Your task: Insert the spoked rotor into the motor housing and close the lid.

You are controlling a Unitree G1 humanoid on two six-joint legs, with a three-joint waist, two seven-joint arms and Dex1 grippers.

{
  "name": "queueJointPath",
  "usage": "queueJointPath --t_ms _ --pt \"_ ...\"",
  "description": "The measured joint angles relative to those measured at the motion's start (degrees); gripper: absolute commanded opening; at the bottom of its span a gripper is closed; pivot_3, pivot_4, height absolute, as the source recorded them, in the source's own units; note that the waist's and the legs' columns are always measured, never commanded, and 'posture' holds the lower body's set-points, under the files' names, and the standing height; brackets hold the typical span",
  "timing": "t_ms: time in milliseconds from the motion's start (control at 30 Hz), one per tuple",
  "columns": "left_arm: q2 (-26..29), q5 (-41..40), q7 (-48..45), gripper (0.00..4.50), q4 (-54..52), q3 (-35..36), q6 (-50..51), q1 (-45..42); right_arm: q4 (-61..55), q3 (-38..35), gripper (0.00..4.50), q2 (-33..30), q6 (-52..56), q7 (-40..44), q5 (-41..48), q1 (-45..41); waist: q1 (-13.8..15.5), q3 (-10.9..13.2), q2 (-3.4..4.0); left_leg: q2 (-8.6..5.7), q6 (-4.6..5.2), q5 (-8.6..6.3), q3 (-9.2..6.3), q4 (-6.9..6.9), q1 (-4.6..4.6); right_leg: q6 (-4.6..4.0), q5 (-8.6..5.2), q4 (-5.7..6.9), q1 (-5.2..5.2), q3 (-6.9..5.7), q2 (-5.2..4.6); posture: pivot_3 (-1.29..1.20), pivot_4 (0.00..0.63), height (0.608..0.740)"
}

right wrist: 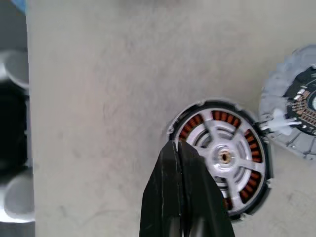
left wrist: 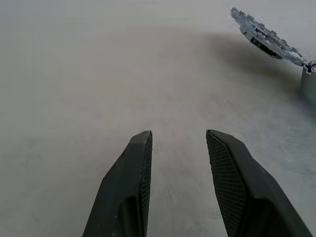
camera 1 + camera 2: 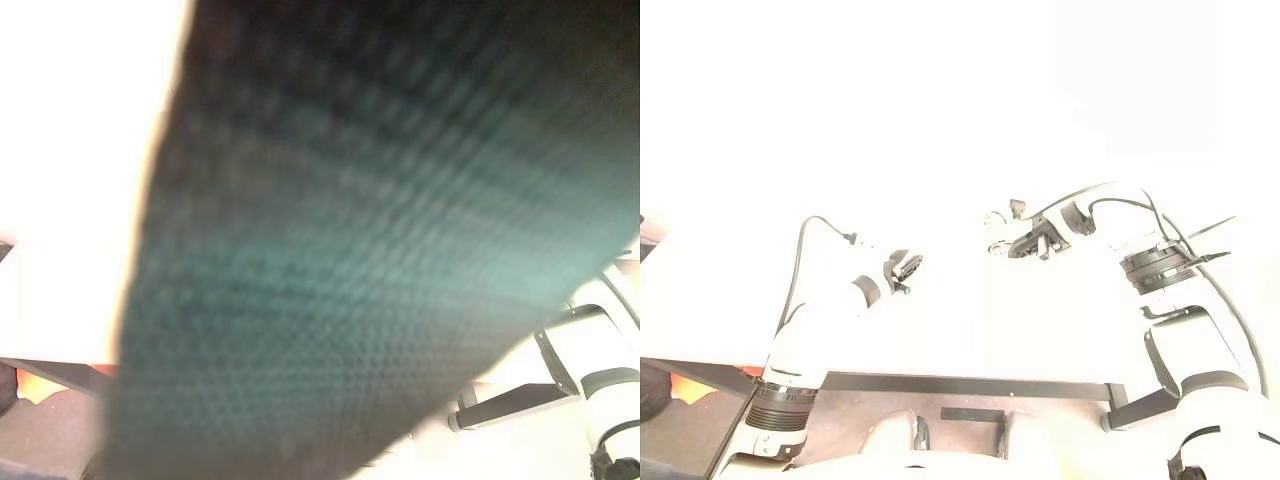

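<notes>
The motor housing (image 1: 222,116), a dark ring with copper windings, lies on the pale table with the silver spoked rotor (image 1: 227,158) seated inside it. Its grey lid (image 1: 296,113) stands open beside it, and the left wrist view shows the lid (image 2: 266,37) tilted up. My right gripper (image 1: 175,145) is shut with nothing in it. It hovers over the housing's rim. My left gripper (image 2: 178,133) is open and empty over bare table, some way short of the lid. Both grippers face each other above the table: the left gripper (image 3: 908,268) and the right gripper (image 3: 1020,243).
A dark, woven-textured surface (image 3: 380,240) sits very close to the left eye and covers most of that view. The table's near edge (image 3: 970,385) runs as a black bar below both arms. In the right wrist view the table's side edge (image 1: 27,123) lies well away from the housing.
</notes>
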Motion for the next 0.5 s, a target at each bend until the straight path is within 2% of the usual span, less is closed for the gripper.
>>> queueJointPath --t_ms 167,300,333,400,467,500 --pt "-0.98 0.61 0.62 1.83 -0.62 -0.47 -0.04 1.56 -1.79 0.06 0.02 1.29 20.06 -3.41 4.52 -7.04 0.15 0.01 0.0 0.08 -0.42 0.02 -0.03 -0.12 0.19 0.09 -0.05 -0.11 0.22 0.0 0.1 0.0 0.0 0.74" --pt "-1.61 0.98 1.1 1.83 -1.59 -0.92 -0.03 2.17 -1.54 0.94 0.02 2.34 15.79 -8.77 4.56 -5.15 0.91 0.02 -0.01 0.18 -0.62 0.14 -0.03 -0.21 0.21 0.17 -0.07 -0.32 0.26 0.0 0.2 0.0 0.0 0.74" --pt "-1.58 1.0 1.15 1.83 -1.79 -0.92 -0.01 2.27 -2.08 1.33 0.02 1.63 12.96 -9.03 4.41 -3.94 1.18 0.01 -0.01 0.18 -0.62 0.14 -0.03 -0.21 0.2 0.13 -0.02 -0.37 0.27 0.0 0.2 0.0 0.0 0.74" --pt "-1.44 1.03 1.19 1.83 -2.27 -0.91 0.06 2.66 -5.55 3.47 0.02 -4.34 -4.5 -7.89 2.16 2.14 2.46 0.0 -0.03 0.19 -0.59 0.13 0.0 -0.21 0.23 0.25 0.07 -0.57 0.37 -0.01 0.19 0.0 0.0 0.74" --pt "-0.96 1.06 1.19 1.83 -2.33 -0.44 0.09 3.21 -4.57 6.98 0.02 -12.31 -33.12 -8.69 -4.27 8.68 3.82 0.0 -0.04 0.1 -0.57 0.12 0.11 -0.2 0.23 0.3 0.12 -0.61 0.45 0.02 0.06 0.0 0.0 0.74" --pt "-0.71 1.11 1.22 1.83 -2.27 -0.09 0.1 3.45 -2.54 8.23 0.02 -14.15 -42.12 -9.25 -6.88 9.92 3.85 0.01 -0.02 0.06 -0.54 0.11 0.2 -0.2 0.21 0.32 0.14 -0.6 0.4 0.02 0.0 0.0 0.0 0.74"
